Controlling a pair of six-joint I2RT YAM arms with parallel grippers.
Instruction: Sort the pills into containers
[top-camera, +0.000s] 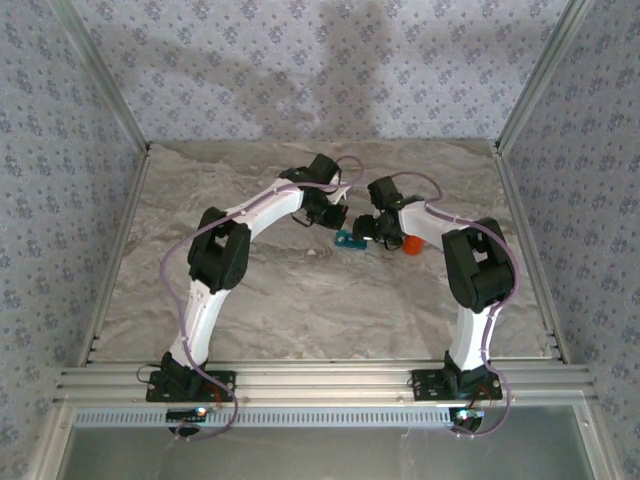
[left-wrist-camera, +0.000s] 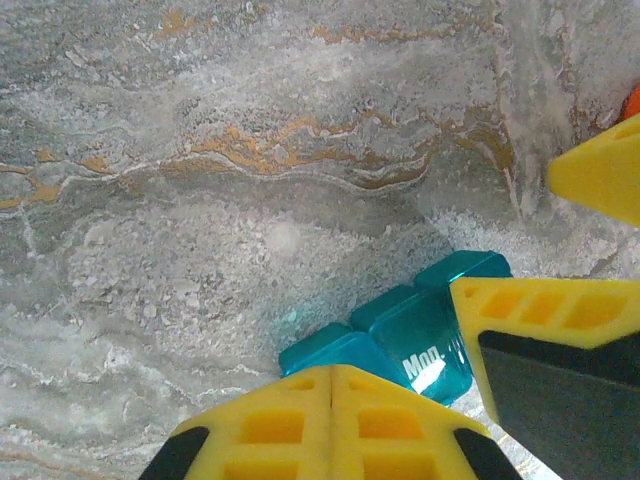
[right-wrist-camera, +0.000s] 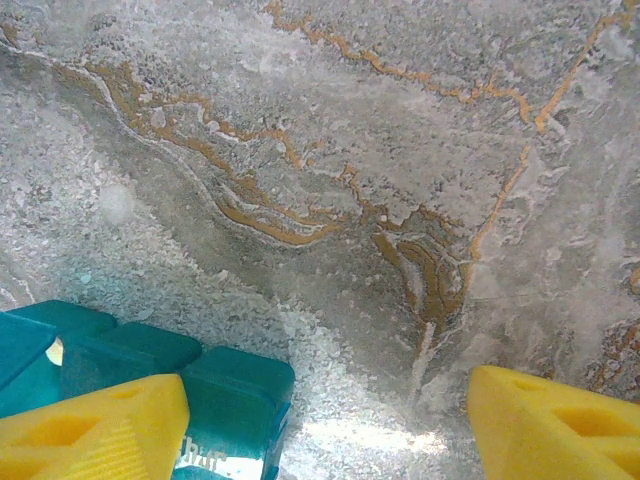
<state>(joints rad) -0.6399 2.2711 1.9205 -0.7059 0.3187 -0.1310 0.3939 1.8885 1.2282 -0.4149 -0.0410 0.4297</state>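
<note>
We find the pill organiser (left-wrist-camera: 405, 325) lying on the tabletop (top-camera: 300, 300) near its middle, between the two arms where they meet. The orange bottle (top-camera: 410, 243) stands just beside it on the right arm's side.

The left gripper (left-wrist-camera: 332, 372) has its fingers pressed together with nothing between them. Its tips sit at the near end of the organiser, but we cannot tell whether they touch it.

The right gripper (right-wrist-camera: 328, 385) is spread and pinches nothing. In its own wrist view the organiser lies off to the lower left. Its row of lidded compartments passes under the left-hand finger (right-wrist-camera: 95, 425), and the gap between the jaws frames mostly bare tabletop. From the left wrist, that same finger crosses over the labelled compartment.

The organiser's long axis runs on a diagonal in the left wrist view, from beside the closed tips up toward the right gripper. Both grippers are close to it, and we judge the right the better placed to act. To straddle the organiser it would need to shift toward its own left-hand finger.

No loose pills can be made out.
</note>
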